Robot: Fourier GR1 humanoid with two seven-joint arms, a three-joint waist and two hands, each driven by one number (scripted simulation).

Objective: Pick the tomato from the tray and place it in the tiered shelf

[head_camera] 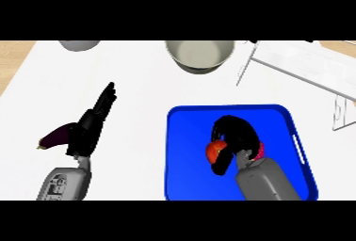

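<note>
1. The robot's right hand [238, 132] reaches over the blue tray [186, 136] on the white bench [139, 80], its black fingers [230, 123] curled over the tomato [215, 150].
2. The tomato shows red-orange in the hollow of that hand. The fingers arch above it and to its right, and the thumb wraps beneath it, so only its left face is seen.
3. The tomato is over the middle of the tray; whether it rests on the tray floor or has been raised cannot be told from this view.
4. The left hand [89, 129] is at the left of the bench, well apart from the tray, with its fingers [108, 96] straight, pressed together and pointing away from the robot, holding nothing.
5. A dark purple eggplant [55, 135] lies just beside the left hand, on its outer side.
6. The tiered shelf [306, 66] stands at the bench's far right corner, beyond the tray.
7. A grey bowl [199, 54] sits at the far edge, behind the tray and left of the shelf.
</note>
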